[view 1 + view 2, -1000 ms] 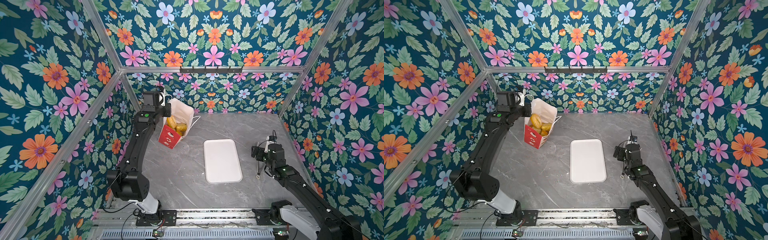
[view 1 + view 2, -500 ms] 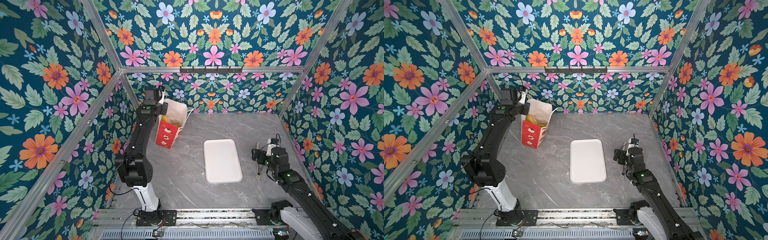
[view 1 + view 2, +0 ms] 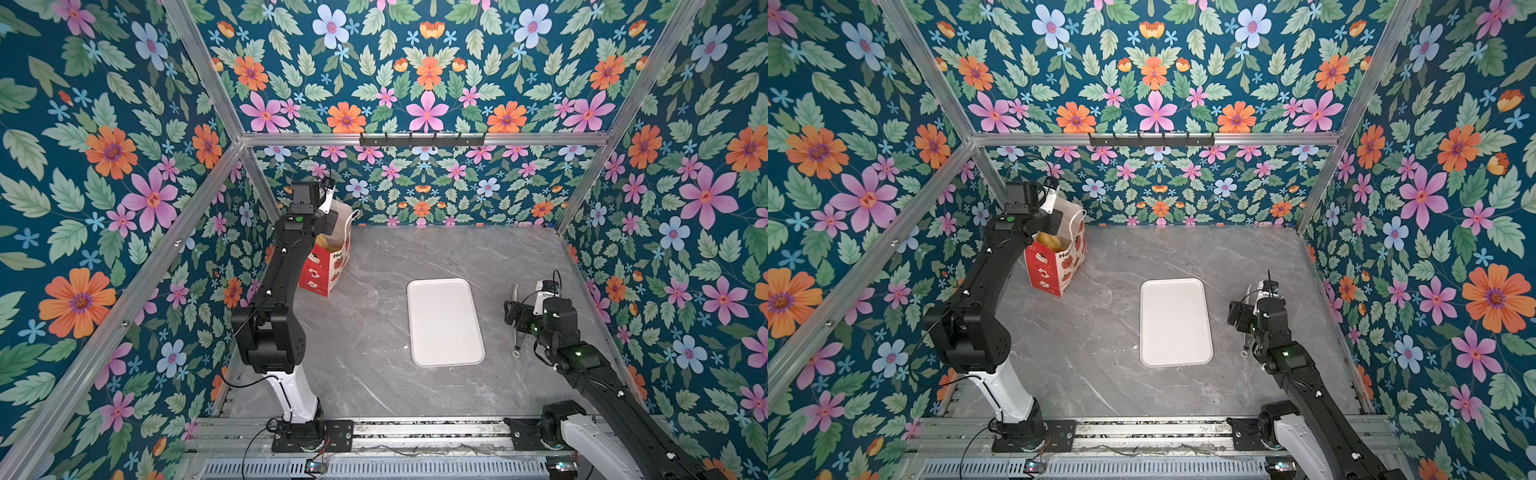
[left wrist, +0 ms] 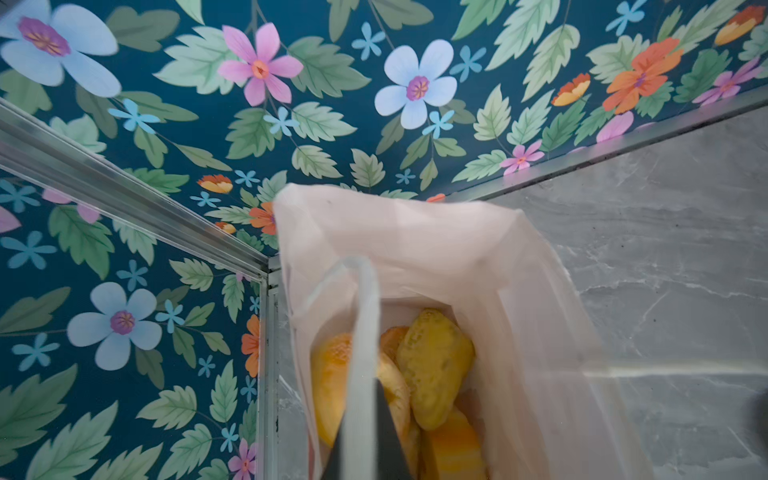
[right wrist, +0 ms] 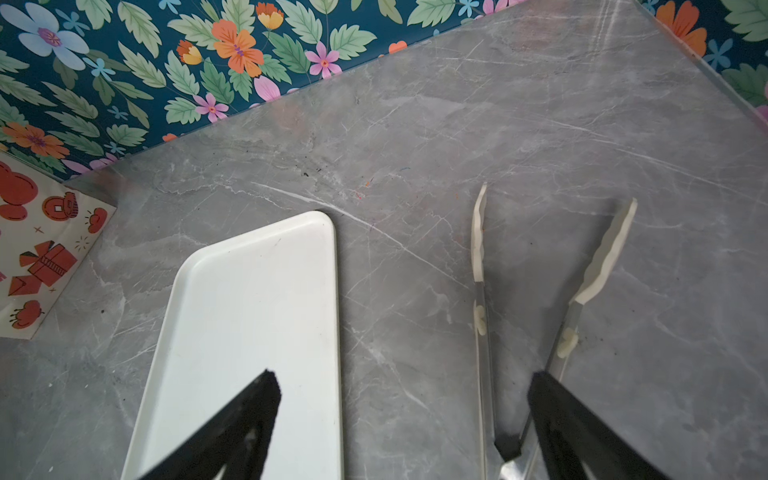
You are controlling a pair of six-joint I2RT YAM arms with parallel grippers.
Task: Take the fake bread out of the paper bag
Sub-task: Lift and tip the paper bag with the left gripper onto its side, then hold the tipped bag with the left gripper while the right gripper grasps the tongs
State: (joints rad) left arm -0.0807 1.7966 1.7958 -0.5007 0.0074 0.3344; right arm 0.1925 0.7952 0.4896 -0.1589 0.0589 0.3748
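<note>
Left jaws pinch paper bag [image 3: 328,266] handle [image 4: 365,316]; right jaws wide over marble tabletop [image 3: 457,253]; floral walls [image 3: 428,112].

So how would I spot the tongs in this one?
Start at the grey table, then the flat white tray at its middle. The tongs lie just right of it, below the open right gripper: two thin metal arms with scalloped white tips.

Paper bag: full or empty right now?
Not empty: the left wrist view shows yellow fake bread piled inside the paper bag, through its open top.
</note>
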